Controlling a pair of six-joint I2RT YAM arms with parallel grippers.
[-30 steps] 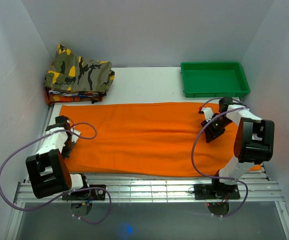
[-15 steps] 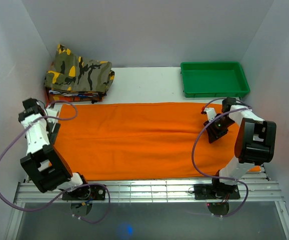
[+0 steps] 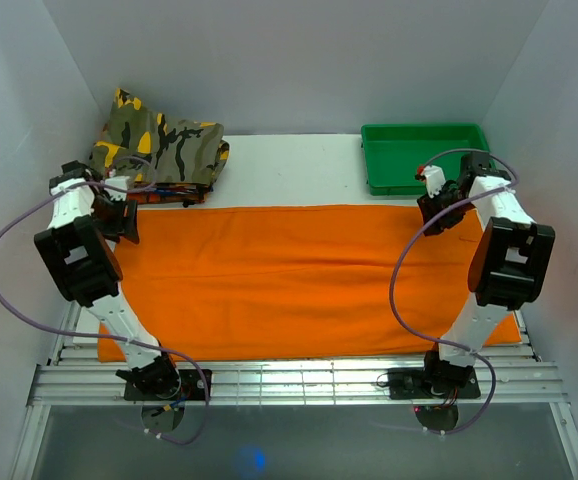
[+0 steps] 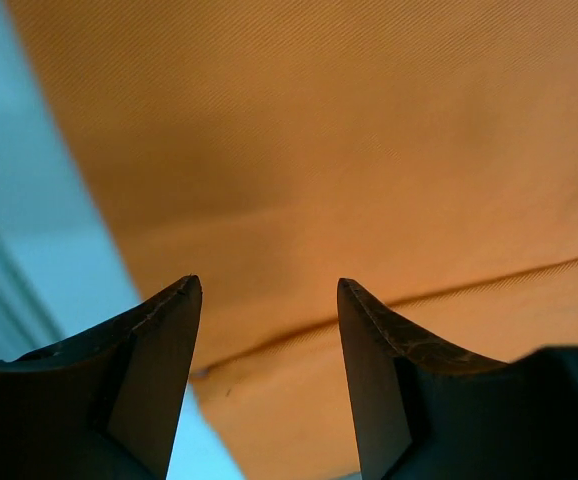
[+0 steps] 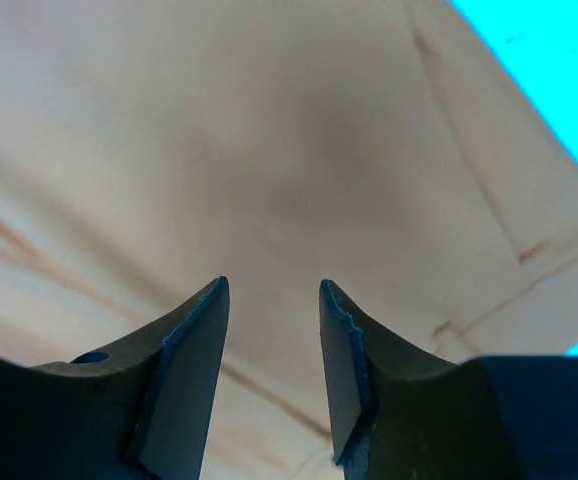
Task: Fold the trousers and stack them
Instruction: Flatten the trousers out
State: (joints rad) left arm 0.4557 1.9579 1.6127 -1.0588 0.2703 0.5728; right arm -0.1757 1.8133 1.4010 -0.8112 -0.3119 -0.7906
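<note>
Trousers (image 3: 299, 275) of bright orange cloth lie spread flat on the table (image 3: 289, 170). They run lengthwise from its left edge to its right edge and reach down to its near edge. A white strip of table shows bare along the far edge.

The left gripper (image 3: 124, 222) hangs over the far left corner of the trousers. In the left wrist view its 2 fingers (image 4: 159, 350) stand spread with nothing between them. Orange fabric crossed by 1 seam line fills the space beyond, and pale table shows past the cloth's left edge. The tips do not touch the cloth.

The right gripper (image 3: 437, 208) hangs over the far right corner of the trousers. In the right wrist view its 2 fingers (image 5: 189, 350) are also parted and hold nothing. Orange fabric with faint seam lines lies under them.

A folded camouflage garment (image 3: 159, 145) in green, brown and yellow sits on a small pile at the far left corner of the table, just beyond the left gripper. A green tray (image 3: 431, 187) stands at the far right corner, just beyond the right gripper and close to the far edge of the trousers.
</note>
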